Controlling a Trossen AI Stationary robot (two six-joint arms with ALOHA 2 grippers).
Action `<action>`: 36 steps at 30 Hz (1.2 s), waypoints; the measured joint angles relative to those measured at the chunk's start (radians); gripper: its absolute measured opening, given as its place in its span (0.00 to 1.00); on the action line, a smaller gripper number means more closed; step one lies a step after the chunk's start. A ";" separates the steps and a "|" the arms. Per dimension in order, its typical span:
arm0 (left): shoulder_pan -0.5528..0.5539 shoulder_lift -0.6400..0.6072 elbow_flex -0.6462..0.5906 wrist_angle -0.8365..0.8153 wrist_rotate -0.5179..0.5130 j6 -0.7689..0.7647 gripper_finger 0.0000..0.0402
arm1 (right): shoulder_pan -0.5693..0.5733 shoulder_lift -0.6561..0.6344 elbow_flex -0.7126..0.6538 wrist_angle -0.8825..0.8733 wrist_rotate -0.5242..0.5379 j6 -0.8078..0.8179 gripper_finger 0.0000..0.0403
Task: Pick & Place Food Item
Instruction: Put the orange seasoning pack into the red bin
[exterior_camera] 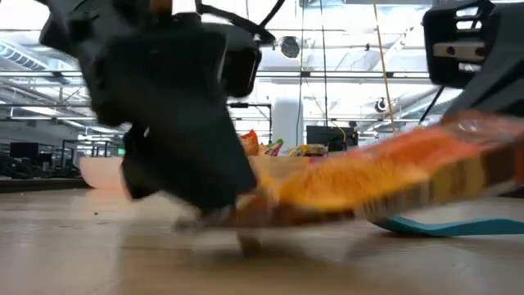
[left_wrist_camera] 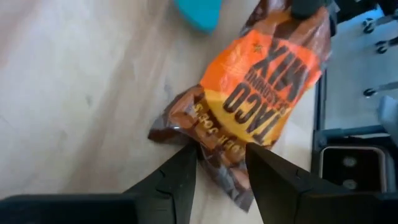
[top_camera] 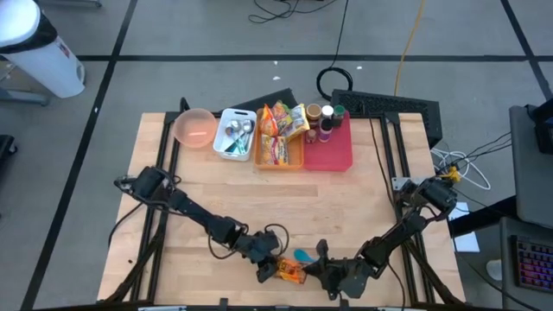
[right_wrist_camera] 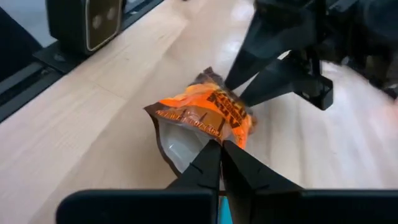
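An orange and brown taco seasoning mix packet [top_camera: 291, 275] lies near the table's front edge, between my two grippers. My left gripper [top_camera: 270, 269] is at its left end and is shut on it. My right gripper [top_camera: 321, 272] is at its right end and is shut on it too. In the low view the packet [exterior_camera: 385, 184] slants, its right end raised and its left end low by the table. A blue flat thing [top_camera: 302, 256] lies on the table just behind the packet. My left gripper pinches the packet's crumpled brown end seam [left_wrist_camera: 221, 146] between its two fingers, which come slanting down from the table's left. That end stays low at the table top [exterior_camera: 246, 215]. My right gripper pinches the packet's opposite edge [right_wrist_camera: 211, 138] between its shut fingers, coming from the table's right. That end [exterior_camera: 483, 143] is raised off the table and the packet tilts.
At the table's far side stand a pink bowl [top_camera: 194, 128], a white container with cutlery [top_camera: 235, 134], an orange tray of snack packets [top_camera: 278, 138] and a red tray with bottles [top_camera: 333, 138]. Bare wood lies between them and the grippers.
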 joint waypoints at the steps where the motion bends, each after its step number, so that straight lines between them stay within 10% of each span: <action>1: 0.005 -0.015 0.000 -0.012 -0.001 0.011 0.36 | 0.005 -0.007 0.000 -0.010 0.016 0.002 0.00; 25: 0.099 -0.067 0.005 0.325 0.147 0.098 0.37 | 0.159 -0.308 0.000 -0.432 0.368 0.079 0.00; 36: 0.136 -0.068 0.007 0.422 0.151 0.043 0.60 | 0.248 -0.369 0.000 -0.481 0.534 0.050 0.00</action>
